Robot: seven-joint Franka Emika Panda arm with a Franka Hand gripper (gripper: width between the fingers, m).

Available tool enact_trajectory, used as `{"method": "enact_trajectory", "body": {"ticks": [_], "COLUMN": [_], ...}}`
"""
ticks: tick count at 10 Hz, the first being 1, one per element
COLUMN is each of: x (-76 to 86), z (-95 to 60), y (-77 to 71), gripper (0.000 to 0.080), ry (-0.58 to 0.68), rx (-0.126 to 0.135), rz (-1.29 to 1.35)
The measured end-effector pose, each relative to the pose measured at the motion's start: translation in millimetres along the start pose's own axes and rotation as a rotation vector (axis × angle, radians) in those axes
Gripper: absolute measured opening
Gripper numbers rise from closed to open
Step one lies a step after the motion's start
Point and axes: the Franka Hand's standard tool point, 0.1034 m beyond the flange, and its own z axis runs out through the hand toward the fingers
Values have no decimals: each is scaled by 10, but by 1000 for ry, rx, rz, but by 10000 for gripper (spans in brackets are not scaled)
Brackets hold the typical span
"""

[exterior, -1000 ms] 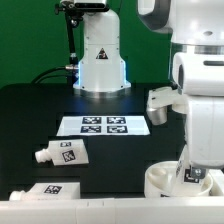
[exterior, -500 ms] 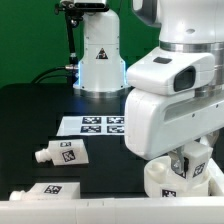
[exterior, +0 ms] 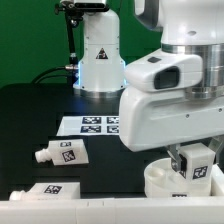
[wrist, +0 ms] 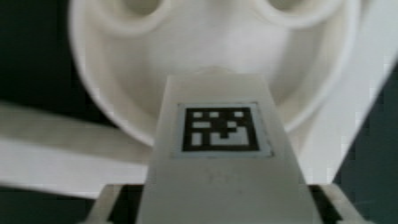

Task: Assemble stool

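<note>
White plastic chunky tagged leg [wrist: 217,130] sits clamped in the hand [exterior: 197,162] — held over the round white holed seat disc [exterior: 158,180] on the black counter [exterior: 40,110].

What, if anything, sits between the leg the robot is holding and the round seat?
Nothing visible. The gripper is shut on the leg, and the wrist view shows only the seat beyond it. The spare legs lie well apart, toward the exterior view's left.
</note>
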Motion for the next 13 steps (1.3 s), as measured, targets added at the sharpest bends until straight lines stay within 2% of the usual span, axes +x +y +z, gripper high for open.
{"method": "enact_trajectory", "body": {"ticks": [2, 3, 7, 9, 11, 13], "x": [39, 25, -10, -93, -172, -208], "z": [-36, -27, 3, 7, 1, -15], "y": [135, 211, 279, 396, 469, 454], "gripper": [334, 335, 335, 335, 335, 336], "ry": [3, -1, 3, 11, -20, -2], "rx": [3, 15, -3, -22, -21, -54], "rz": [394, 527, 757, 1139, 1365, 1441]}}
